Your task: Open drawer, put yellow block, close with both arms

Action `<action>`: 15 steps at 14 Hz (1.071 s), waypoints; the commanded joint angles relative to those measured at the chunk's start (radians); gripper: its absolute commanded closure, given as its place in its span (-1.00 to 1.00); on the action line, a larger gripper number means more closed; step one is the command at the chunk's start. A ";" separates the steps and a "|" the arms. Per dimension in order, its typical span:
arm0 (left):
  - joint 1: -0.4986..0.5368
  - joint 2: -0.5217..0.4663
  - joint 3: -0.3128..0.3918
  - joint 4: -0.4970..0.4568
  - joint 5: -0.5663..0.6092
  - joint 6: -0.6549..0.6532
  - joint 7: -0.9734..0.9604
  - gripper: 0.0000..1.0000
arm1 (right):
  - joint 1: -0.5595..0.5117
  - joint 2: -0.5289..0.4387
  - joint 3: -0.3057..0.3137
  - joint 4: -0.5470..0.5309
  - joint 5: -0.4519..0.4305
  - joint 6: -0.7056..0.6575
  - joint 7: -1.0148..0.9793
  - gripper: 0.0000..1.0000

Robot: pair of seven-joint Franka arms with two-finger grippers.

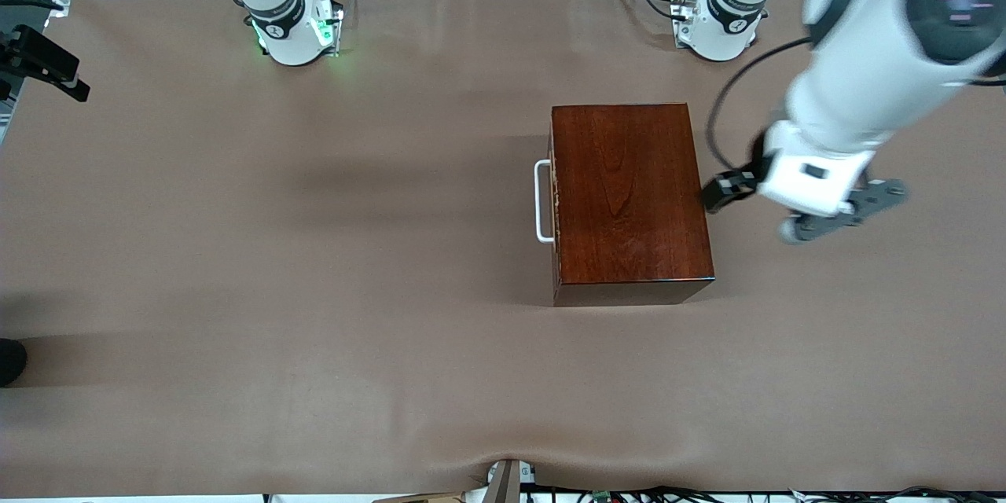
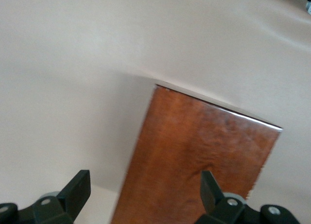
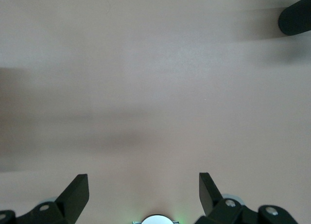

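Note:
The dark mahogany box (image 1: 629, 196) stands on the table with the drawer shut. Its white bar handle (image 1: 542, 200) faces the right arm's end of the table. The left gripper (image 1: 817, 192) hangs in the air just off the box's end toward the left arm's end of the table. In the left wrist view the left gripper (image 2: 146, 185) is open and empty, with the box top (image 2: 204, 151) below it. The right gripper (image 3: 144, 185) is open and empty over bare table near its own base; it shows at the left edge of the front view. No yellow block shows in any view.
The brown table cover (image 1: 314, 251) is bare around the box. A dark rounded object (image 1: 11, 361) sits at the table's edge at the right arm's end. A dark rounded shape (image 3: 295, 15) shows in the right wrist view.

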 commanded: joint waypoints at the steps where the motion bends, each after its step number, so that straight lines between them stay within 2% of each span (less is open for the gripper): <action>1: 0.078 -0.108 -0.007 -0.117 -0.013 -0.002 0.167 -1.00 | -0.012 0.000 0.009 -0.005 -0.005 -0.011 -0.013 -1.00; 4: 0.150 -0.178 -0.005 -0.193 -0.007 -0.005 0.309 -1.00 | -0.017 0.008 0.007 -0.020 -0.005 -0.018 -0.013 -1.00; 8: 0.190 -0.248 -0.008 -0.270 -0.001 -0.004 0.379 -1.00 | -0.020 0.014 0.006 -0.065 -0.002 0.018 -0.015 -1.00; 9: 0.223 -0.265 -0.030 -0.292 0.002 -0.001 0.398 -1.00 | -0.018 0.011 0.006 -0.084 0.000 0.044 -0.016 -1.00; 12: 0.452 -0.305 -0.264 -0.338 0.007 0.002 0.399 -1.00 | -0.017 0.008 0.006 -0.112 0.000 0.092 -0.016 -1.00; 13: 0.495 -0.314 -0.311 -0.353 0.018 0.002 0.401 -1.00 | -0.020 0.008 0.006 -0.112 0.000 0.089 -0.016 -1.00; 15: 0.503 -0.345 -0.332 -0.384 0.053 0.013 0.445 -1.00 | -0.032 0.008 0.003 -0.114 0.000 0.092 -0.016 -1.00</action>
